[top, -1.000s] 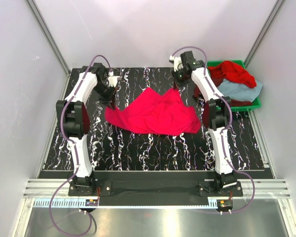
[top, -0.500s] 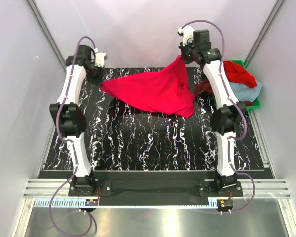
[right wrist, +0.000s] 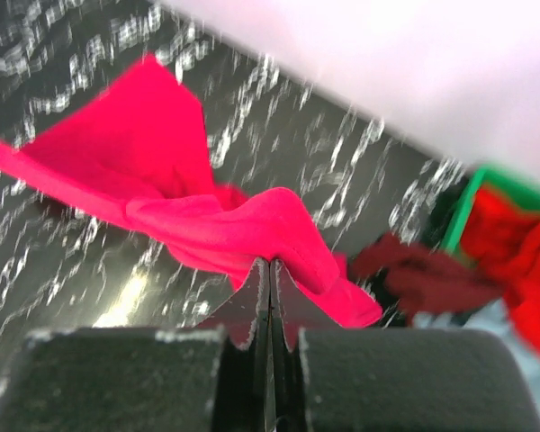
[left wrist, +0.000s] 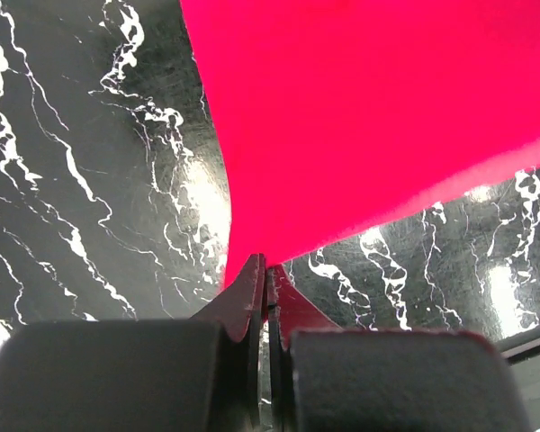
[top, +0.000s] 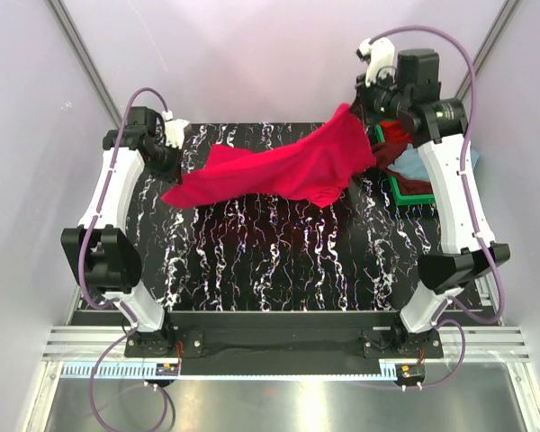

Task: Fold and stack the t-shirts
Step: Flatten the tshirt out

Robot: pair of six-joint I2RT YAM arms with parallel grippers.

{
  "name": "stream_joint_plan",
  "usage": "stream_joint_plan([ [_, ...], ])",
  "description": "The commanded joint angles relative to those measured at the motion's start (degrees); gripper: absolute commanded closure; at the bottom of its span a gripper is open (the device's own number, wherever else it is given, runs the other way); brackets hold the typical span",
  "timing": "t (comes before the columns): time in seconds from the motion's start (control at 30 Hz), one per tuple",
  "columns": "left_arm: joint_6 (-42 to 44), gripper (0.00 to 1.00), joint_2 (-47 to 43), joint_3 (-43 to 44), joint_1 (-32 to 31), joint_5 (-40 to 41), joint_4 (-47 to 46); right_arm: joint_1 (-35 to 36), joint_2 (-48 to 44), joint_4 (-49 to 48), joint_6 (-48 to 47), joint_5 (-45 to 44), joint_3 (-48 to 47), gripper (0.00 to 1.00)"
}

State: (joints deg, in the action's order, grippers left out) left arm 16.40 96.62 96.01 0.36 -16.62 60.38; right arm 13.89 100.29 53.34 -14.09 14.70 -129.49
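The crimson-pink t-shirt (top: 279, 171) hangs in the air, held between my two grippers above the back of the black marbled table (top: 279, 261). My left gripper (top: 169, 164) is shut on its left corner, also seen in the left wrist view (left wrist: 266, 263) with the cloth (left wrist: 360, 117) spreading away. My right gripper (top: 358, 110) is shut on its right corner, raised high; the right wrist view (right wrist: 270, 263) shows the shirt (right wrist: 207, 225) draped from the fingertips. A dark maroon shirt (top: 389, 144), a brighter red one (right wrist: 513, 234) and a blue-grey one (top: 416, 166) lie in the bin.
A green plastic bin (top: 405, 187) stands at the back right of the table, partly hidden by my right arm. White walls with metal posts close in the back and sides. The table's front rail (top: 279, 346) holds both arm bases.
Both grippers have lifted the crimson-pink shirt off the table and spread apart. The right gripper rose up and to the right; the shirt now hangs in loose folds.
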Motion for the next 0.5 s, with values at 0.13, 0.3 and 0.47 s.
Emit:
stream_joint_plan([
  [0.13,-1.2,1.0,4.34,16.09,0.34,7.55,-9.84,0.08,-1.16,-10.53,2.05,-7.92,9.26,1.0],
  [0.3,0.29,1.0,11.21,29.92,0.26,9.77,-12.12,0.08,5.07,-19.32,1.26,-12.49,5.4,1.0],
  [0.47,3.37,1.0,13.95,37.94,-0.1,10.03,-13.26,-0.18,12.63,-21.52,0.2,-16.8,-6.64,1.0],
])
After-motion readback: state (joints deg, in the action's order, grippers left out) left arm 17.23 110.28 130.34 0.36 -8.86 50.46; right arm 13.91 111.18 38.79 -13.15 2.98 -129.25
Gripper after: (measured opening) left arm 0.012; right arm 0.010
